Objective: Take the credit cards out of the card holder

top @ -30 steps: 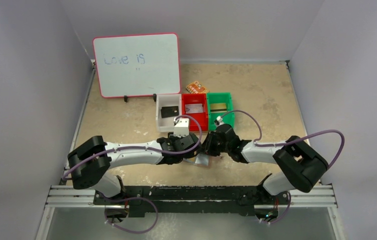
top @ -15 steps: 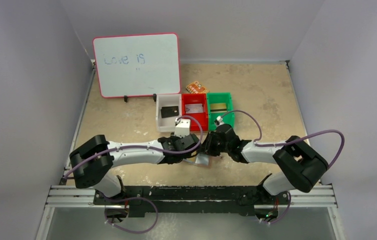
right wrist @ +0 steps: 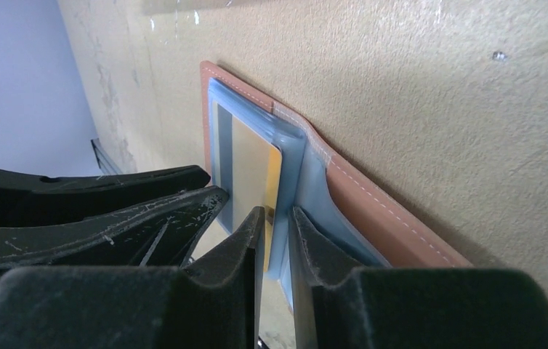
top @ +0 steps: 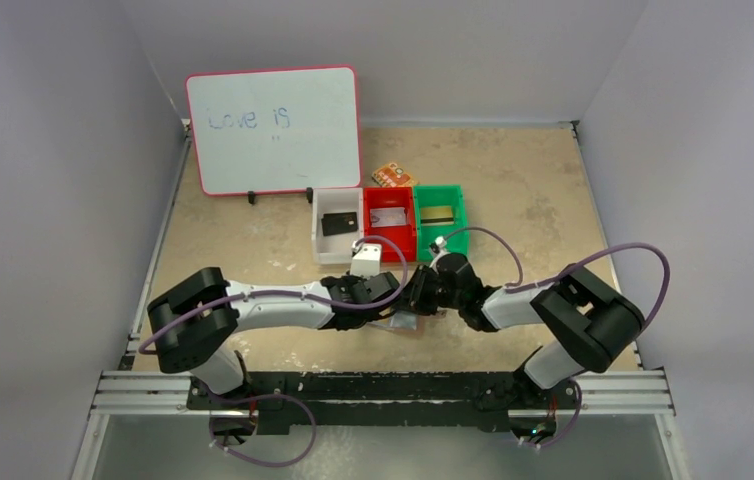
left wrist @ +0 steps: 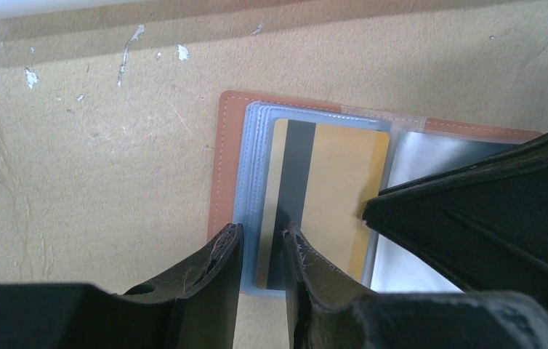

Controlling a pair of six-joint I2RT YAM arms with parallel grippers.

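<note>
Right gripper (right wrist: 275, 215) closer in, beside left gripper (left wrist: 260, 234), at card holder (left wrist: 222, 156) edge

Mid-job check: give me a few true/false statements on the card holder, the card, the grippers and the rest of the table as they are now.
1. The card holder lies open on the table. True.
2. The gold card is out of its sleeve. False: it sits inside a clear sleeve of the holder.
3. The left gripper and the right gripper both have their tips at the holder. True.
4. The green bin is empty. False: a flat thing lies in it.
5. The whiteboard is blank. False: "Love is" is written on it.
</note>
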